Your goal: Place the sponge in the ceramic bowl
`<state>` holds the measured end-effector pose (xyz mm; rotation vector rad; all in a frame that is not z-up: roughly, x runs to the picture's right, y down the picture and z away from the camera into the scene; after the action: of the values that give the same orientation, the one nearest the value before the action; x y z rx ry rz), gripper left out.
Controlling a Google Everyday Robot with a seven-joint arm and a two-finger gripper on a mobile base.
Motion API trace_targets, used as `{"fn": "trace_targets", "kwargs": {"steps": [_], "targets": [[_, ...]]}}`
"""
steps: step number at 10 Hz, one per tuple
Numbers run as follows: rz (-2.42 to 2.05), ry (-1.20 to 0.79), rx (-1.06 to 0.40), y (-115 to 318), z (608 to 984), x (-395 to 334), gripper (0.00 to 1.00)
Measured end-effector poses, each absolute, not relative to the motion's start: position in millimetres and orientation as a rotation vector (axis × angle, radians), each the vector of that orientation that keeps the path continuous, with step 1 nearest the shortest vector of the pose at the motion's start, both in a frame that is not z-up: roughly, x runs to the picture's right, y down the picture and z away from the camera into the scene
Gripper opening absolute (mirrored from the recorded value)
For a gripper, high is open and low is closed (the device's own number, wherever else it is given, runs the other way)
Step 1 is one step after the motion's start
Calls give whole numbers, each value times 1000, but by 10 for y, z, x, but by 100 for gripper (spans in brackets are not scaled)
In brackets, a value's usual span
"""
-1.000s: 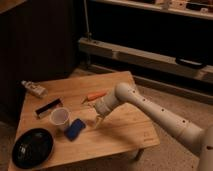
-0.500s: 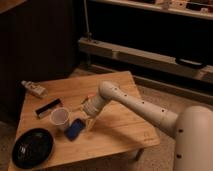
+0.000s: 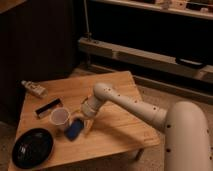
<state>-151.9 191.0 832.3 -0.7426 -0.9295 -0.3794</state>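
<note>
Dim shelving and a long metal rail close off the back of the room, and in front of them stands a small wooden desk (image 3: pixel 117 137) that carries everything. Farthest to the left of the pincer (image 3: pixel 86 124), at the desk's near corner, sits the ceramic bowl (image 3: pixel 32 148), black and glossy, with nothing showing inside it. Behind it, also well left of the pincer, a small bottle (image 3: pixel 34 89) lies on its side, with a black bar (image 3: pixel 48 106) beside it. A white cup (image 3: pixel 60 117) stands between the bowl and the pincer, near the pincer's left side.

Just past the cup, the bright blue sponge (image 3: pixel 75 130) lies on the desk. It is in the same spot it held a second ago and half a second ago.

What has changed is the arm (image 3: pixel 130 105). Over the last second it has swung leftward across the desk and come lower. The pincer stood well to the right of the sponge then, and now it hangs at the sponge's right edge, low over the wood. I cannot tell whether it touches the sponge, but it is open.

I judge this to be the approach for a pick-up. The sponge lies outside the bowl, and since it has not shifted, nothing suggests it is held. From the pincer, the bowl lies beyond the cup and nearer the camera, so a carry to it would need to clear the cup.
</note>
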Motion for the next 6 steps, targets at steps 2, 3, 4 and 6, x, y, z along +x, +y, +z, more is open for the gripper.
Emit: {"fn": "trace_targets", "kwargs": {"steps": [2,3,4,6], "targets": [[-378,-926,-761,1953,8358,-1523,73],[-375,-928,-765,1955,8368,-1527,63],[-374,-931,-771,1969,8382,-1535,53],[-370,-937,-780,1978,8410,-1540,29]]}}
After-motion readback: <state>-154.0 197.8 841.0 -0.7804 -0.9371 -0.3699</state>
